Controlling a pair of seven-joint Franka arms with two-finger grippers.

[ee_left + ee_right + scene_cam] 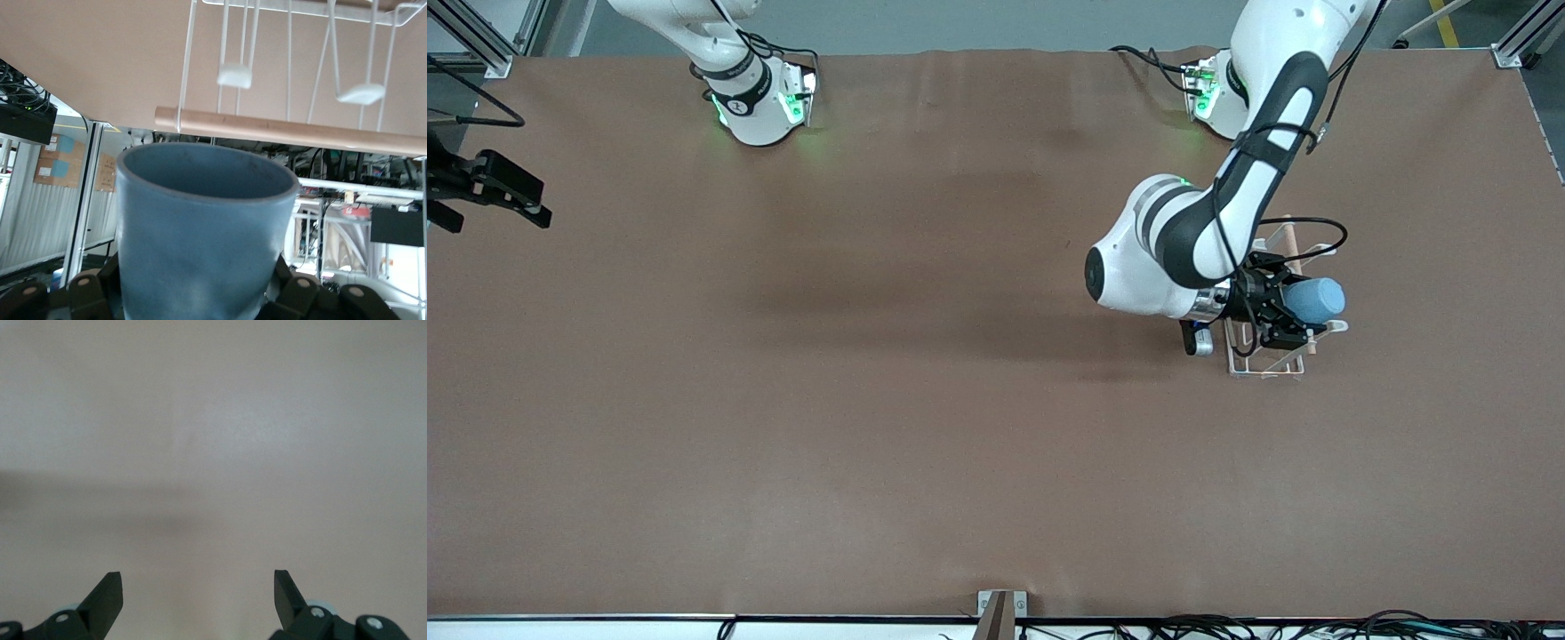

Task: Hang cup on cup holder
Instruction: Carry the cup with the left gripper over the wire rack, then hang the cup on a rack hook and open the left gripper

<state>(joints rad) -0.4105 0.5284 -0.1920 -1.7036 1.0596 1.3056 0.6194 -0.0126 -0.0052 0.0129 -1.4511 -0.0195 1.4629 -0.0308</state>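
The left gripper point(1288, 313) clamps a light-blue tapered plastic cup point(1316, 300) sideways over the white wire cup holder point(1267, 360) with its wooden rod point(293, 132). Aligning the mouth squarely with a peg point(235, 75) seems wise. The right gripper point(198, 588) waits, fingers spread.

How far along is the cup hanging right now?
Done: the left gripper has the cup clamped and carried on its side over the cup holder. In hand: its mouth faces the wooden rod and pegs. Left: seating and releasing it. The right gripper waits open over bare table.
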